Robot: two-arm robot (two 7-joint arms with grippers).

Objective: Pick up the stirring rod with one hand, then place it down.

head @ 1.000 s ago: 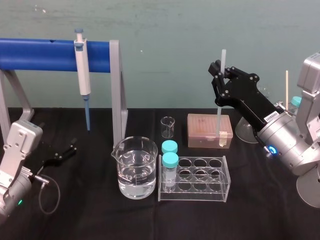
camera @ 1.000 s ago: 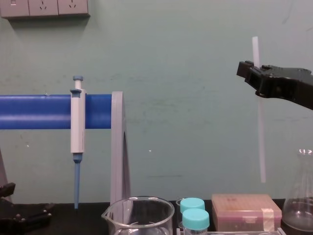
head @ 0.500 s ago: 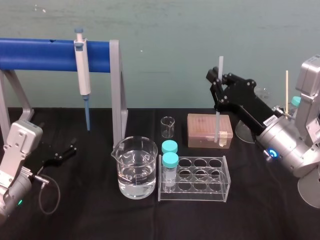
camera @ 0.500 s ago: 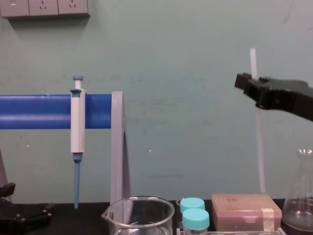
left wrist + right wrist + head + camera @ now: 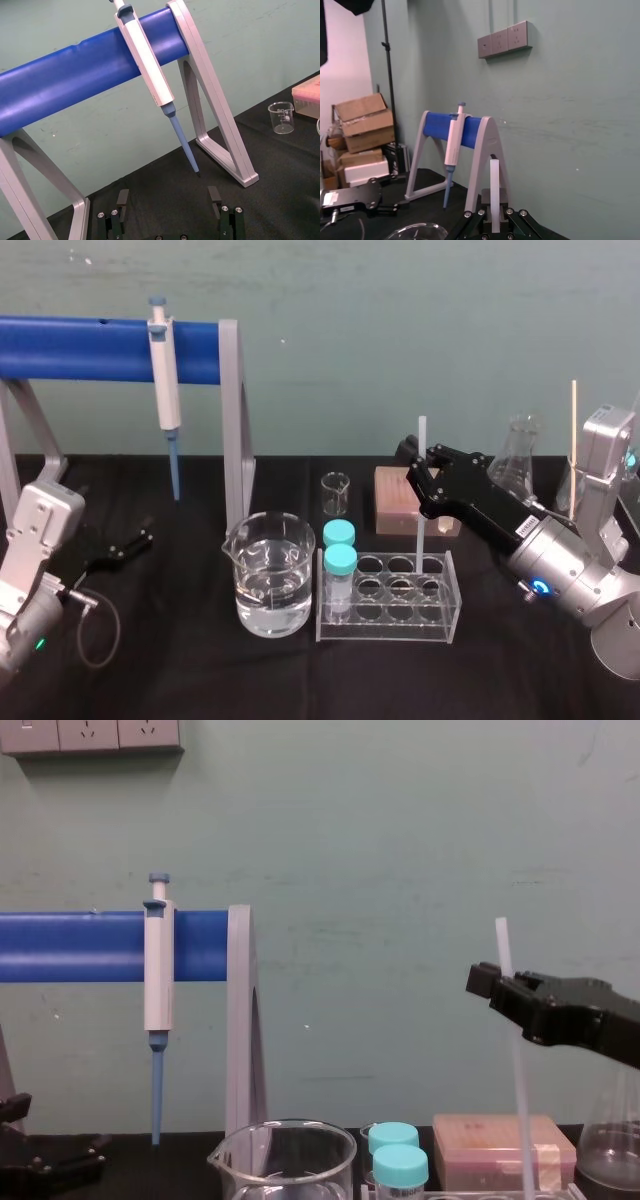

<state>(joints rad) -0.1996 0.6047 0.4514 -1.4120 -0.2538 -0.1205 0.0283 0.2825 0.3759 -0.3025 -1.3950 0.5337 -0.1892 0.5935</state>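
at the lower left of the head view the left gripper (image 5: 130,543) is seen lying on the black table (image 5: 200,680), and in the left wrist view its jaws are spread wide with nothing between them. at lower centre a beaker (image 5: 268,580) of clear liquid is set just beside a clear test tube rack (image 5: 390,632), in whose left column two blue-capped tubes (image 5: 340,562) are stood. from the right of the frame the right gripper (image 5: 415,468) is reached over the rack, and the stirring rod (image 5: 419,535) is pinched upright between its jaws. the rod's top is raised above the gripper and its lower end is dropped within the rack's outline; which well it sits over cannot be told. behind the rack, a small empty beaker (image 5: 336,493) and a pinkish tip box (image 5: 392,505) are placed. farthest back, at upper left, a pipette (image 5: 165,390) is hung on a blue stand (image 5: 80,348).
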